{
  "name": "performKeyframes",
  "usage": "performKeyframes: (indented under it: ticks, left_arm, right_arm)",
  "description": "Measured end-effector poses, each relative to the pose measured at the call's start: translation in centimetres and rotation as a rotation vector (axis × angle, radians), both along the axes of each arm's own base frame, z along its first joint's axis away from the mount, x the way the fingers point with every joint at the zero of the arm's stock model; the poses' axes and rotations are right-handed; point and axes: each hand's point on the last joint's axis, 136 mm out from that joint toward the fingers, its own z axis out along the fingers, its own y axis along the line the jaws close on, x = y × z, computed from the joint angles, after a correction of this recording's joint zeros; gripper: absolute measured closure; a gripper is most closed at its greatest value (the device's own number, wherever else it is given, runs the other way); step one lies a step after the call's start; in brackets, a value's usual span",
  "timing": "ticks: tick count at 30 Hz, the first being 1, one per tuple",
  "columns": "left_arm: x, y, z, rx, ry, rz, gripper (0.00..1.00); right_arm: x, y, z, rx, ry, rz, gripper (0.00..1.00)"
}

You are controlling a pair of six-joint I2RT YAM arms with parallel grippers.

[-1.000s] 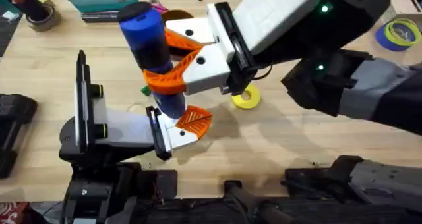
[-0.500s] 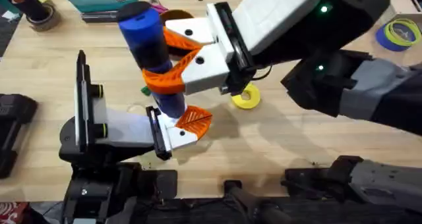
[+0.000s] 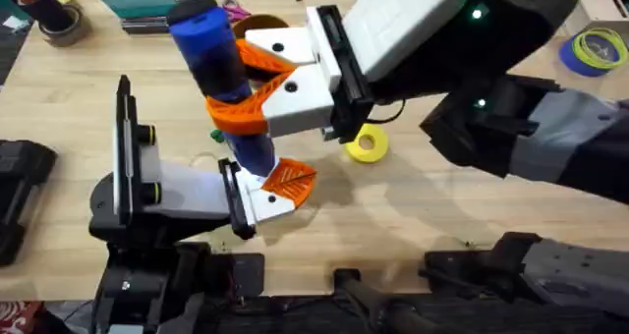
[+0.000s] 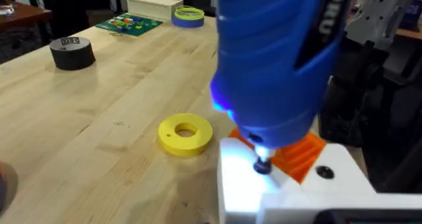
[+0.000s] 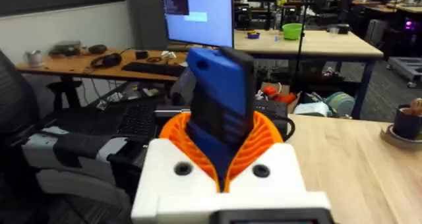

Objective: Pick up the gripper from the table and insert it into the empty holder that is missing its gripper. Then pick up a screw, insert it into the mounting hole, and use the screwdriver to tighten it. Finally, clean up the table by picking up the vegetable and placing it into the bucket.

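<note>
The screwdriver stands nearly upright over the desk's middle, its tip on the holder of the left gripper. The right gripper is clenched around the screwdriver. The left gripper's state I cannot tell.

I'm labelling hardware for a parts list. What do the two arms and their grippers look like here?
Both arms are black-bodied with grey sections. The right arm has a white housing with small green lights and thin black cables near the wrist. The right gripper has white angular blocks with dark screw holes and orange ribbed pads. The left gripper has the same white blocks and orange pads.
</note>
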Motion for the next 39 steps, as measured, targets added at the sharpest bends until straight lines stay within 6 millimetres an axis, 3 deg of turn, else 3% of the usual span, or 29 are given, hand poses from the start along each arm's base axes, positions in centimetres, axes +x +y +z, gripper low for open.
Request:
performKeyframes:
  ticks: [39]
  left_arm:
    - [0.04,0.01,0.01,0.002,-0.006,0.002,0.996]
  right_arm:
    - [-0.33,0.04,0.77,0.019,-0.022,0.014,0.977]
